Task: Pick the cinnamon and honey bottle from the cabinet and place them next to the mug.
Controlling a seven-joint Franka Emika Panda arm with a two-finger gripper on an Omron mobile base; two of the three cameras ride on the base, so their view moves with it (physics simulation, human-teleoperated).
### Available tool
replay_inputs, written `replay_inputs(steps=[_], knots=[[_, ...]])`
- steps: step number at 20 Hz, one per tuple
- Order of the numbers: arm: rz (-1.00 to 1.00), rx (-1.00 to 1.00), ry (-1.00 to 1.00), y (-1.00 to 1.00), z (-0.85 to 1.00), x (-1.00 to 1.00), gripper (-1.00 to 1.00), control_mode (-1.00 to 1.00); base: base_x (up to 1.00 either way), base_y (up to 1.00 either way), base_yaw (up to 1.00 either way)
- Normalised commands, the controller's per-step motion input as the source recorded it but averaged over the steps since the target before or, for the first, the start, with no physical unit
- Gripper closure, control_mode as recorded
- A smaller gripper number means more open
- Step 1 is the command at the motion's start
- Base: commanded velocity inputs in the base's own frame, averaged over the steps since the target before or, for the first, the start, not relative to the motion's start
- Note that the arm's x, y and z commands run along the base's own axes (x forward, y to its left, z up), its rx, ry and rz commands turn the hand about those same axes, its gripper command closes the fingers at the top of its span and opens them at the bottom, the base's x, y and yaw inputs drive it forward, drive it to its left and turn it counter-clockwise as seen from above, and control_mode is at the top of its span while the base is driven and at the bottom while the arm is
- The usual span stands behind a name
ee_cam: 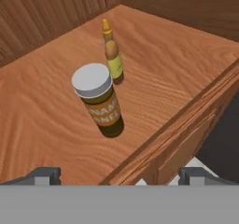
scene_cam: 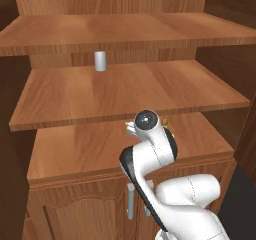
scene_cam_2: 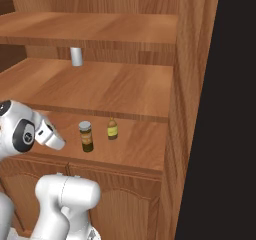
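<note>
End effector (ee_cam: 119,175) spread wide, holding nothing, hanging just off the cabinet (scene_cam_2: 192,84) shelf edge. Cinnamon (ee_cam: 98,100) straight ahead near the front lip, honey bottle (ee_cam: 112,52) just behind it (close neighbours, not touching). Best to go in low and level, straddle the jar below its lid, and avoid nudging the bottle.

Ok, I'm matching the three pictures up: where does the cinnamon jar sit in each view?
Left base view: I can't make it out; the arm covers that part of the shelf.
Right base view: cinnamon centre-left, lowest open shelf.
Hand view: cinnamon centre.
Shared landmark: honey bottle beside it.
</note>
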Motion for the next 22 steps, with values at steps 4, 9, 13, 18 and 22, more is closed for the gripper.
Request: replay_inputs(steps=[4,9,13,18,22], knots=[[-0.28,-0.03,-0.1,0.32,-0.04,0.32,-1.0,-1.0,0.0,0.0,0.0],[-0.17,-0.15,-0.09,0.48,0.0,0.27,-1.0,-1.0,0.0,0.0,0.0],[-0.07,-0.17,-0.08,0.3,-0.04,0.08,-1.0,-1.0,0.0,0.0,0.0],[-0.02,-0.17,-0.07,0.12,-0.06,0.0,-1.0,-1.0,0.0,0.0,0.0],[-0.03,-0.14,-0.06,0.0,0.0,0.0,-1.0,-1.0,0.0,0.0,0.0]])
